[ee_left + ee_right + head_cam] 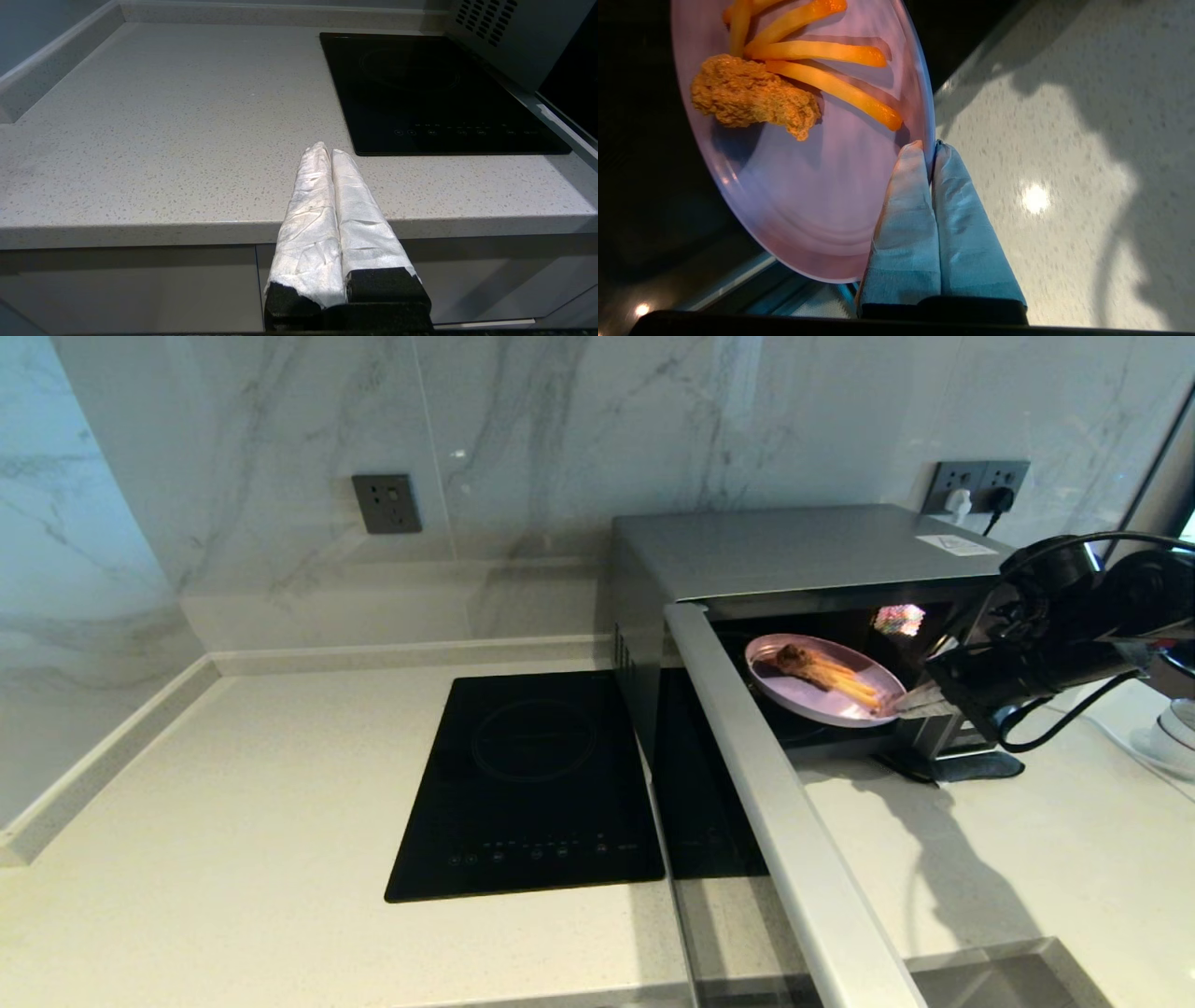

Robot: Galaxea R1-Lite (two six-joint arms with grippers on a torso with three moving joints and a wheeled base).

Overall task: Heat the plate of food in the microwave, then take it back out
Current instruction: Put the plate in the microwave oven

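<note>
- Right gripper (928,144), with pale cloth-wrapped fingers (910,210), pinching closed on the rim of the round, shallow lilac-purple plate of food (817,196), one finger lying over the upper face and the other under the edge.
- Carrying on that plate a lumpy golden-brown fried piece (752,95) and several orange-yellow fries (831,81) fanned out beside it (the fried piece touching the nearest fry).
- Holding the plate tilted at the mouth of the large silver-grey boxy microwave (794,546), partly within the dark cavity and partly over the front sill, as seen from the head view, where the plate (822,686) is showing just inside the opening.
- Reaching in from the right side of the scene, the black arm body and its looping cable hanging in front of the microwave's right end.
- Standing wide open, the microwave's silver-edged door (775,803) is swinging out toward the camera, its dark glass facing the flat black induction hob (532,784).
- Lying set into the pale speckled stone countertop (233,821), the hob is sitting just left of the microwave.
- Left gripper (329,151) resting parked at the counter's front edge, well apart from the microwave, its white-wrapped fingers pressed together and holding nothing.
</note>
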